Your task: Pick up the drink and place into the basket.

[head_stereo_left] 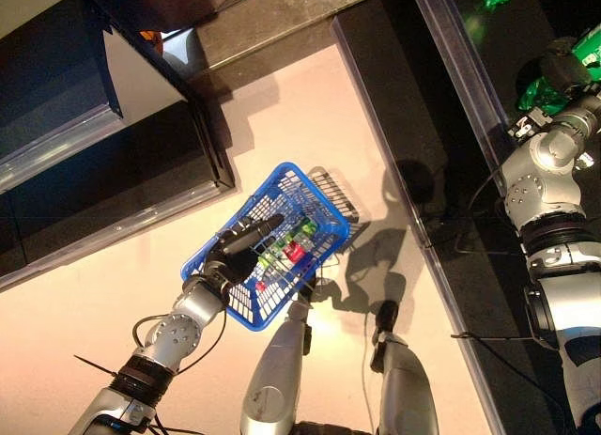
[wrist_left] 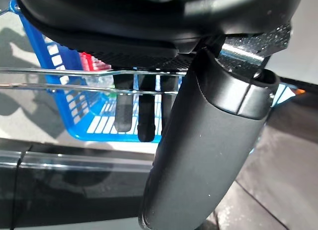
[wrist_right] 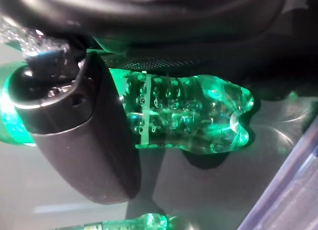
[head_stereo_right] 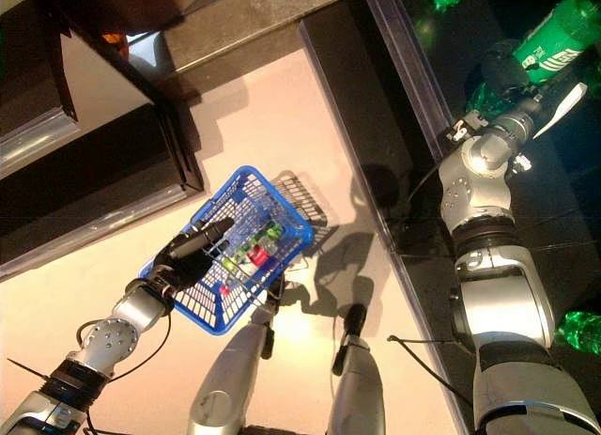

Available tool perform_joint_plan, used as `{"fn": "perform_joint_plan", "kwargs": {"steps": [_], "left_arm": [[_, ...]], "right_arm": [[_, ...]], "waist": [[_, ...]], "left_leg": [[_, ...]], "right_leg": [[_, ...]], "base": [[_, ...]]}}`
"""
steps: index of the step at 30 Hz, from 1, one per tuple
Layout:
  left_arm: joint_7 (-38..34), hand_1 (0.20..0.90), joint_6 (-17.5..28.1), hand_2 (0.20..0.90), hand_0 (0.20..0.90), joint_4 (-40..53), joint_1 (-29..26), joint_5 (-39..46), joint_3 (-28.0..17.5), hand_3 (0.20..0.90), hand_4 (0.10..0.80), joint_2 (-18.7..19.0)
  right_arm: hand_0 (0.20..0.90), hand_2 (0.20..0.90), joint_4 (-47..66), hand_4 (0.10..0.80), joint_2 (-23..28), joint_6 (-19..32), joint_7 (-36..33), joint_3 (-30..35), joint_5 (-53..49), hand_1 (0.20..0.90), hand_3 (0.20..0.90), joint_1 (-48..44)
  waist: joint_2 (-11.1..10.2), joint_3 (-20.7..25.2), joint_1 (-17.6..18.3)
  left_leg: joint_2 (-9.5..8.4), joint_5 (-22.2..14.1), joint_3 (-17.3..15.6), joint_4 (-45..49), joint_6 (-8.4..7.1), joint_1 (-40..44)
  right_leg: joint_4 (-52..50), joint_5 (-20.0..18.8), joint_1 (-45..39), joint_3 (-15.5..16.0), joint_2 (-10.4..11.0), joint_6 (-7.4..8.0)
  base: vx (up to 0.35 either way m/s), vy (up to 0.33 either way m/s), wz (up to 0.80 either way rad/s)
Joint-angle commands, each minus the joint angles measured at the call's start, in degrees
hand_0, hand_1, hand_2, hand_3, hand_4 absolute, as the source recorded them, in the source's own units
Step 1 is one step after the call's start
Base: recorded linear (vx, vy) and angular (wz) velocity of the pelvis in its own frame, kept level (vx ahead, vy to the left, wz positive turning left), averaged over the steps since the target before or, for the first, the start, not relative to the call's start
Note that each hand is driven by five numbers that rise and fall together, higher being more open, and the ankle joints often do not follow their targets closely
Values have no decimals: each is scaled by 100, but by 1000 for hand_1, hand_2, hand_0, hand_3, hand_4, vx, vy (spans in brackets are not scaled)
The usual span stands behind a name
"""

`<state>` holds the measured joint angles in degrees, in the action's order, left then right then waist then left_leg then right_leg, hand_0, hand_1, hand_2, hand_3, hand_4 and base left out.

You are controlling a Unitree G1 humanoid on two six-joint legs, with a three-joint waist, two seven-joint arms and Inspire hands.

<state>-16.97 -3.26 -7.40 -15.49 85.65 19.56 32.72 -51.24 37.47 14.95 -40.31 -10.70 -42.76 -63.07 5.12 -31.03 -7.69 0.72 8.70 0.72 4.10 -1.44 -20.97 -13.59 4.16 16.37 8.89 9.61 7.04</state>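
Left eye view first: the blue basket point(head_stereo_left: 272, 242) hangs over the pale floor near the middle, with a few drinks already inside, green ones and something red. The left hand point(head_stereo_left: 237, 252) comes in from 7 o'clock and sits on the wire handle at the basket's near rim. The right arm stretches up toward 2 o'clock over the dark shelf point(head_stereo_left: 441, 106), well apart from the basket.

Right eye view: same layout, but here the green bottle point(head_stereo_right: 554, 36) shows up at 1 o'clock, in the right hand point(head_stereo_right: 502, 73). Another green bottle point(head_stereo_right: 580, 330) lies at the 3 o'clock edge.

Left wrist view: the fingers point(wrist_left: 144, 115) are curled over the thin wire handle point(wrist_left: 59, 78), thumb big in front, blue mesh behind.

Right wrist view: the thumb point(wrist_right: 74, 135) and the palm squeeze the green bottle around its bumpy middle, so it's pinched crosswise. Its bottom end sticks out free.

What could go wrong, my guess:
- The bottle is plastic and only held round the middle, so a quick swing across to the basket could let it slip or twist out.
- It's a long carry from the shelf; it could clip the shelf's edge rail.
- The basket hangs from one hand, so it can sway or tip, and a bottle dropped onto the rim or the stuff inside might bounce out.
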Motion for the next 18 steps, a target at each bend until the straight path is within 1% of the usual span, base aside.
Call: {"fn": "perform_joint_plan", "kwargs": {"steps": [1, 6, 9, 12, 18], "left_arm": [[644, 300, 493, 300, 300, 2114, -696, 384, -611, 200, 100, 318], [685, 300, 547, 300, 300, 2227, -572, 295, -776, 200, 100, 257], [701, 300, 518, 300, 300, 2236, -532, 210, -853, 200, 100, 166], [714, 300, 413, 300, 300, 2272, -419, 71, -963, 200, 100, 30], [795, 300, 242, 300, 300, 2265, -209, -222, -1018, 200, 100, -240]], "right_arm": [[300, 300, 915, 100, 859, 656, 44, -540, 819, 300, 200, -942], [300, 300, 1846, 100, 702, 731, 61, -272, 1052, 300, 200, -382], [300, 300, 2479, 100, 522, 627, 82, -132, 1267, 300, 200, -56], [300, 300, 3371, 100, 263, 514, 114, 19, 1550, 300, 200, 520], [300, 300, 4286, 100, -86, 438, 350, 148, 1768, 300, 200, 1165]], "waist": [[11, 123, 21], [-42, 123, 82], [-80, 142, 113], [-143, 290, 170], [-255, 563, 243]], "left_leg": [[-342, -655, -22, 353, 133, 377], [-317, -656, -53, 213, 131, 659], [-305, -658, -71, 129, 132, 815], [-267, -646, -100, -51, 128, 1038], [-211, -650, -150, -260, 124, 1305]], "right_leg": [[489, -637, -124, 210, -186, -429], [600, -644, -373, 188, -191, -412], [669, -647, -515, 176, -197, -403], [798, -660, -695, 145, -219, -382], [966, -678, -912, 70, -244, -343]], "base": [[-49, 23, 0], [-24, 23, -1], [0, 0, 0], [3, 15, -2], [7, 2, -2]]}}
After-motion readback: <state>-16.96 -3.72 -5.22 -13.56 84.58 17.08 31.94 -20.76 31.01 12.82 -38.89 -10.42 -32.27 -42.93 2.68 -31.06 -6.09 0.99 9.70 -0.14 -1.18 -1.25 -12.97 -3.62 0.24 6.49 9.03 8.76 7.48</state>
